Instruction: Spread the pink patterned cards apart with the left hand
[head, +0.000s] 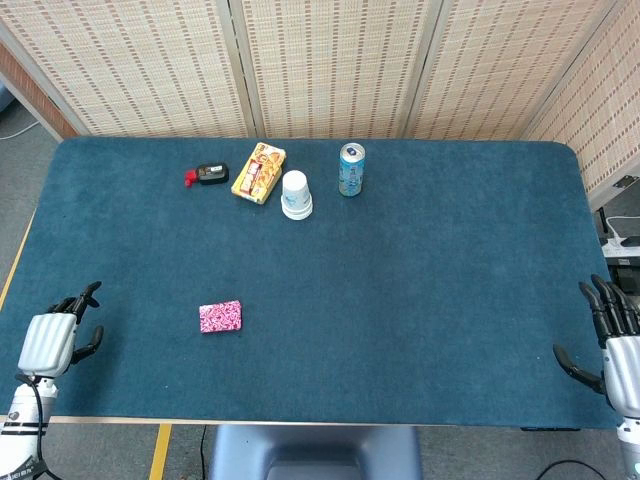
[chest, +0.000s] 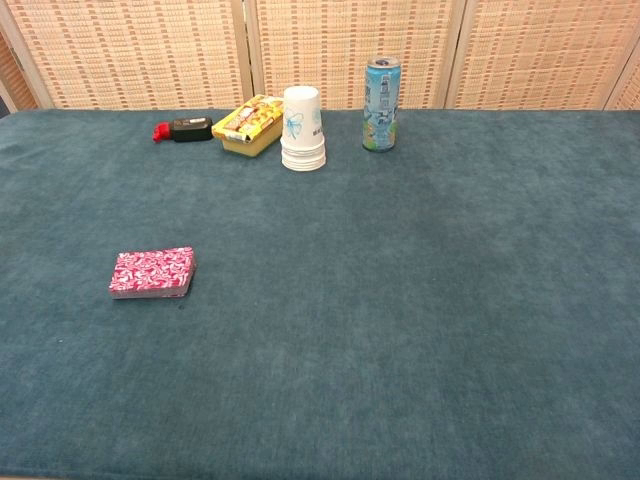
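The pink patterned cards lie as a squared-up stack on the blue surface, toward eight o'clock from its middle and well apart from everything else. The left robot hand waits at the surface's edge near eight o'clock, holding nothing, fingers loosely apart and somewhat curled; the right robot hand sits at the four o'clock edge, likewise empty with fingers spread. The stack's long axis runs roughly three to nine o'clock in the head view, tilted slightly, with one long edge facing the robot. The likely trouble is the felt-like cover: if the fingers press too hard, the whole stack may slide as a block rather than fan out; too light, and only the top card moves. A sweep along the short axis would probably give a poor spread, and a fast push could scatter cards off the near edge. The far row — can, paper cups, yellow box, small black and red item — sits near twelve o'clock, out of the way.
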